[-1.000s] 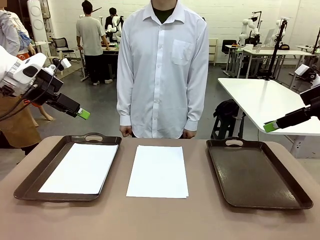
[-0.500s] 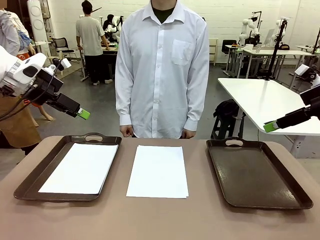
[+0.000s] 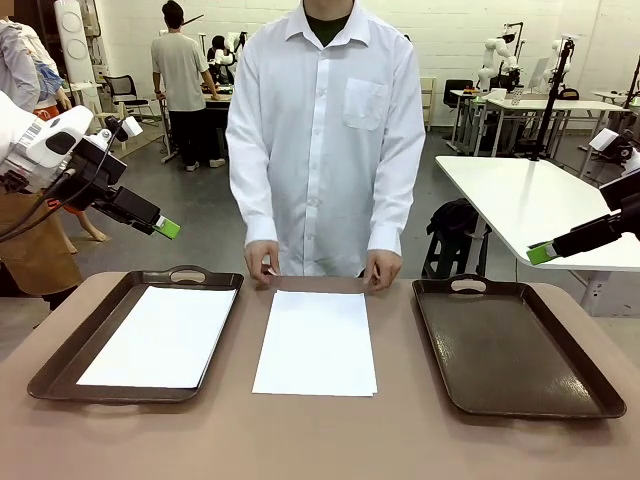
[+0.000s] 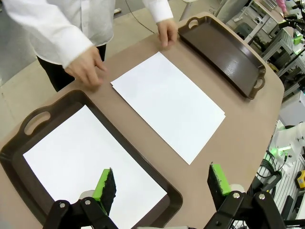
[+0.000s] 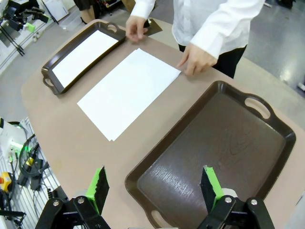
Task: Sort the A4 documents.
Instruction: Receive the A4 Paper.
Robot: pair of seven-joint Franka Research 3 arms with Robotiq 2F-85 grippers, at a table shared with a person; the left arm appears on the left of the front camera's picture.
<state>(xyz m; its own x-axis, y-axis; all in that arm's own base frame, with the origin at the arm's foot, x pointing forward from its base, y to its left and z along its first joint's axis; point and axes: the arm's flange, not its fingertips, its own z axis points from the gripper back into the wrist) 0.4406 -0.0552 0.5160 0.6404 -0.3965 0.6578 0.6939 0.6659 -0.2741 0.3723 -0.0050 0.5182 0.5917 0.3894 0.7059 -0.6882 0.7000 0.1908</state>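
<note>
The A4 documents lay in two places on the table point(image 3: 320, 440). One white sheet point(image 3: 160, 335) sat flat inside the left tray point(image 3: 50, 368). The middle paper point(image 3: 316, 342) rested straight on the tabletop between that tray and the right tray point(image 3: 520, 350), touching neither. At its near corner the middle paper looked to be more than one sheet.

The left gripper point(image 3: 166, 228) hung in the air out past the far left corner of the left tray, well above and apart from any paper. Its green-padded fingers point(image 4: 106, 183) stood wide apart with nothing between them. The right gripper point(image 3: 540, 253) hovered off the far right side of the table, beyond the right tray and well clear of both papers. Its fingers point(image 5: 208, 183) were likewise spread wide and held nothing.

Across the table a person had one hand point(image 3: 264, 262) and the other hand point(image 3: 383, 268) down at the far corners of the middle paper. I couldn't tell whether they actually touched it.
</note>
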